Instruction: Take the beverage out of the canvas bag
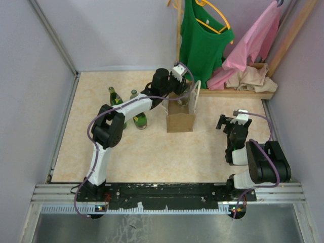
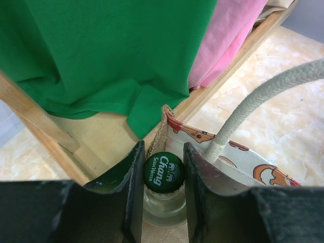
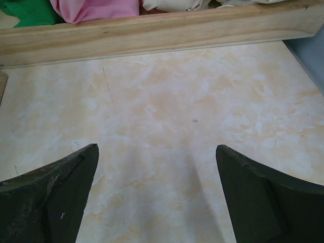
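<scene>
Grasp step: left gripper clamped on green-capped clear glass beverage bottle, upright inside small boxy tan canvas bag with white rope handles; right gripper spread wide, idle, well apart; next, likely: straight lift clear of handles.

My fingers stood spread wide above the cream marbled tabletop; a wooden rail crossed ahead, pink cloth and green cloth behind it.

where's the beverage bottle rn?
Left wrist view: the beverage bottle, green cap up, sits inside the canvas bag, gripped by the left gripper. Top view: the bag stands mid-table, right of two green bottles.
</scene>
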`<state>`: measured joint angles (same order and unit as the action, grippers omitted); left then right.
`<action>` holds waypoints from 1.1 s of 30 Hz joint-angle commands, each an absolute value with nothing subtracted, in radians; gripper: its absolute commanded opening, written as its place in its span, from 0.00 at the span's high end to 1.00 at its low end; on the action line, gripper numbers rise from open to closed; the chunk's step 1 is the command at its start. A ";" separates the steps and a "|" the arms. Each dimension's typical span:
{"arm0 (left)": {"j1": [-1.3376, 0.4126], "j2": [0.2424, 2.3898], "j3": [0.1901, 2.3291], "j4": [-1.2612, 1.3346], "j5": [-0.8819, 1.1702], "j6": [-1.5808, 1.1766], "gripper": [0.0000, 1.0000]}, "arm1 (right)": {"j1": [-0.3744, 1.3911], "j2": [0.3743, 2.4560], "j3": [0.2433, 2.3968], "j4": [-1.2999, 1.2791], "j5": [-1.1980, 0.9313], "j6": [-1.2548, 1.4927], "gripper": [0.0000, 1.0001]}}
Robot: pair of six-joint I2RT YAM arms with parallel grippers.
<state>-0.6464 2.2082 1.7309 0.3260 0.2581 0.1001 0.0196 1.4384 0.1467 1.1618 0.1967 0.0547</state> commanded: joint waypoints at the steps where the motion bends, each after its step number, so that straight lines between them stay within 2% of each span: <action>1: -0.655 2.114 1.864 0.441 0.271 0.085 1.00 | 0.028 1.443 0.181 1.218 0.205 0.044 0.01; 12: -0.677 2.045 1.961 0.363 0.304 0.108 1.00 | 0.029 1.443 0.181 1.217 0.205 0.042 0.01; 25: -0.716 1.836 1.970 0.138 0.207 0.212 1.00 | 0.029 1.443 0.181 1.216 0.205 0.043 0.01; 33: -0.716 1.609 1.836 0.052 0.105 0.248 1.00 | 0.029 1.443 0.181 1.216 0.206 0.043 0.01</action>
